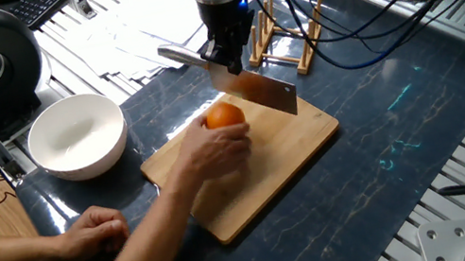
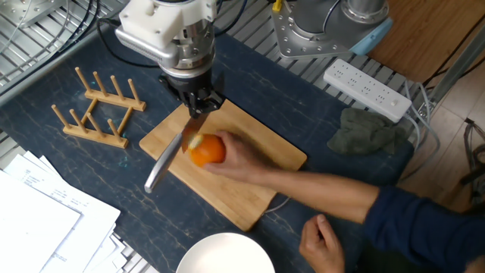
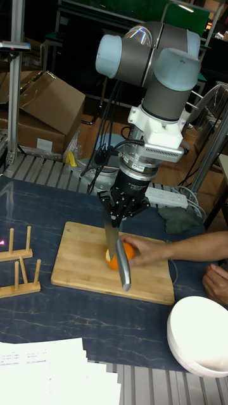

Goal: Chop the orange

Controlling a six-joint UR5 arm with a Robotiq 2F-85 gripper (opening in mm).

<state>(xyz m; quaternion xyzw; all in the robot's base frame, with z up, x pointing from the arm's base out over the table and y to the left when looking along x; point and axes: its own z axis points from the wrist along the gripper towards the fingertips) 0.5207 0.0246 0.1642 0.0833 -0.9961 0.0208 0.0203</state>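
Observation:
The orange rests on a wooden cutting board, with a person's hand holding it from the side. My gripper is shut on the blade of a cleaver-style knife. The blade hangs just over and against the orange's far side. Whether the blade touches the fruit I cannot tell.
A white bowl stands near the board. A wooden peg rack sits beside the board. The person's other hand rests on the dark mat. Papers, a power strip and a grey cloth lie around.

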